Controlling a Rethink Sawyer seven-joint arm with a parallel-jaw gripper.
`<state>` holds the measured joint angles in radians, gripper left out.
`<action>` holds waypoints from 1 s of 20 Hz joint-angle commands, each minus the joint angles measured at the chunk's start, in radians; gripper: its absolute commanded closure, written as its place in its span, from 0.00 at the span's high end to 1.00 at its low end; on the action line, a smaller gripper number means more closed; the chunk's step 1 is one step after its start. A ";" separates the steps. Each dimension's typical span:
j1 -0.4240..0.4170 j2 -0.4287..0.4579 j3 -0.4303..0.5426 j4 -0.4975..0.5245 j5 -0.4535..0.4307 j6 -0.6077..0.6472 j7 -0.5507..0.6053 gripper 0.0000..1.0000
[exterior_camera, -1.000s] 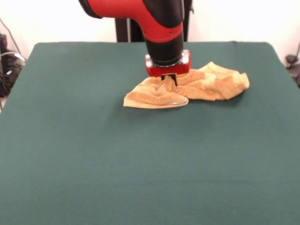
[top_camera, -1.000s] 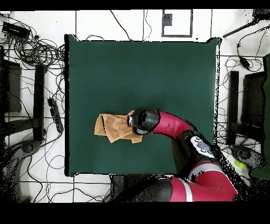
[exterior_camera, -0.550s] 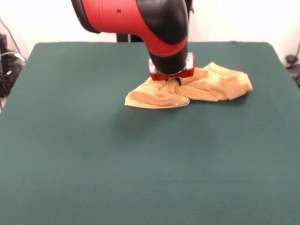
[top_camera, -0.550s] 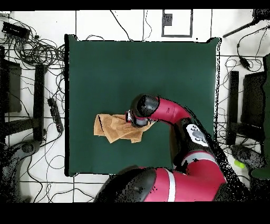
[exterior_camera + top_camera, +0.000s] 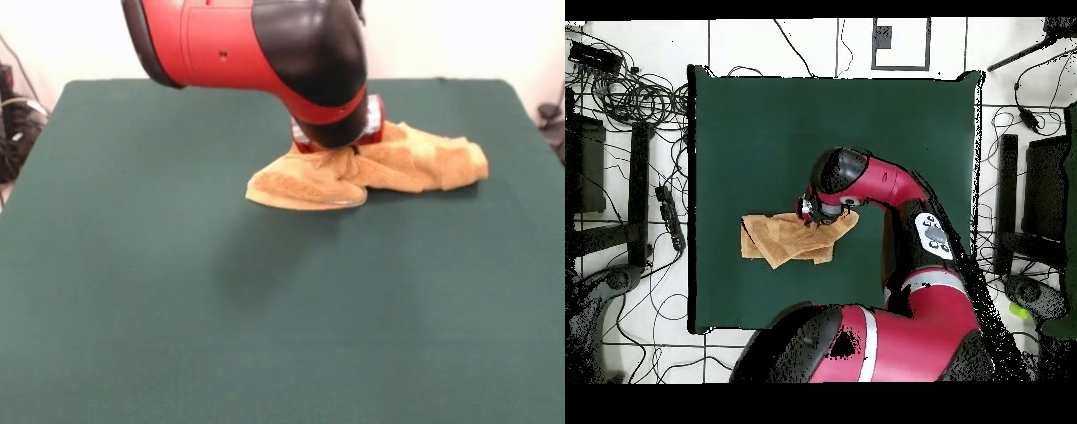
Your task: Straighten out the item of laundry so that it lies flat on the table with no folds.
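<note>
The gripper (image 5: 340, 148) is sitting right down on the towel (image 5: 371, 168), and the big red and black arm (image 5: 256, 44) is partly blocking it, but the fingers are clamping the cloth. The towel is lying bunched up in overlapping folds, roughly mid-desk and toward the robot's side in the overhead view. The green desk (image 5: 765, 130) is leaving plenty of open room all around it, with every edge well apart from the cloth. Tangled cables (image 5: 635, 95) are sprawling over the floor beside the desk.
</note>
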<state>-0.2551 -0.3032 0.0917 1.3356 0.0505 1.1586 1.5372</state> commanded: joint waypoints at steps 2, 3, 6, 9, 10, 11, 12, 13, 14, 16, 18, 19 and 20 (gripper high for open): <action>0.051 -0.088 0.055 -0.104 0.133 0.242 0.331 0.00; 0.050 -0.109 0.052 -0.098 0.143 0.262 0.328 0.00; 0.049 -0.159 0.038 -0.033 0.162 0.237 0.300 0.00; 0.063 -0.199 0.022 -0.029 0.147 0.253 0.274 0.00; 0.069 -0.195 0.016 -0.043 0.143 0.263 0.284 0.00; 0.075 -0.195 0.011 -0.052 0.141 0.270 0.293 0.00; 0.079 -0.197 0.009 -0.062 0.140 0.283 0.299 0.00; 0.083 -0.195 0.007 -0.070 0.140 0.287 0.306 0.00; 0.085 -0.202 0.005 -0.077 0.146 0.299 0.321 0.00; 0.093 -0.199 0.000 -0.095 0.150 0.306 0.342 0.00; 0.098 -0.199 -0.007 -0.131 0.145 0.333 0.351 0.00; 0.101 -0.203 -0.011 -0.141 0.145 0.345 0.354 0.00; 0.104 -0.213 -0.015 -0.140 0.148 0.354 0.351 0.00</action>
<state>-0.1991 -0.5023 0.0597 1.2362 0.1499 1.3585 1.5386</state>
